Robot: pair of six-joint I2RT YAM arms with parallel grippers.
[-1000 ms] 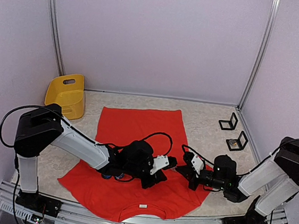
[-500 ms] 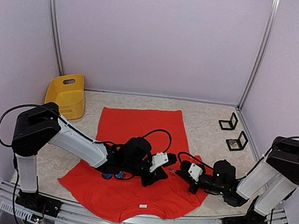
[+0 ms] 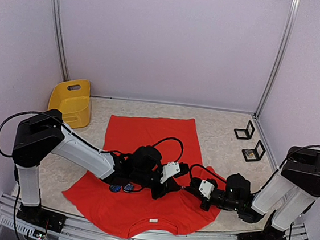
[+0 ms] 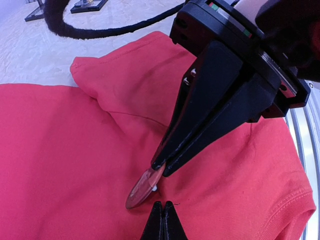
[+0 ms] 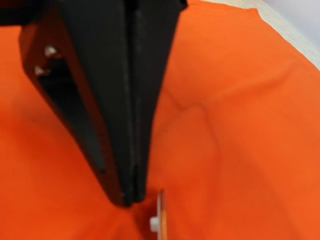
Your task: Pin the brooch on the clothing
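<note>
Smooth, disc-shaped brooch point(image 4: 144, 188), perhaps glossy plastic, lies against soft red clothing point(image 4: 60, 150).

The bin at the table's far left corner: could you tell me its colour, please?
The bin is plain yellow, seen best in the top external view.

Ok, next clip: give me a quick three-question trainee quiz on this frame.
1. True or false: the yellow bin sits on the T-shirt.
2. Which gripper holds the brooch? A) left B) right C) neither
3. Fill in: the white neck label lies at the shirt's ____ edge, toward the arm bases.
Key: 1 false, it stands clear of the shirt; 2 B, the right gripper pinches it; 3 near.
</note>
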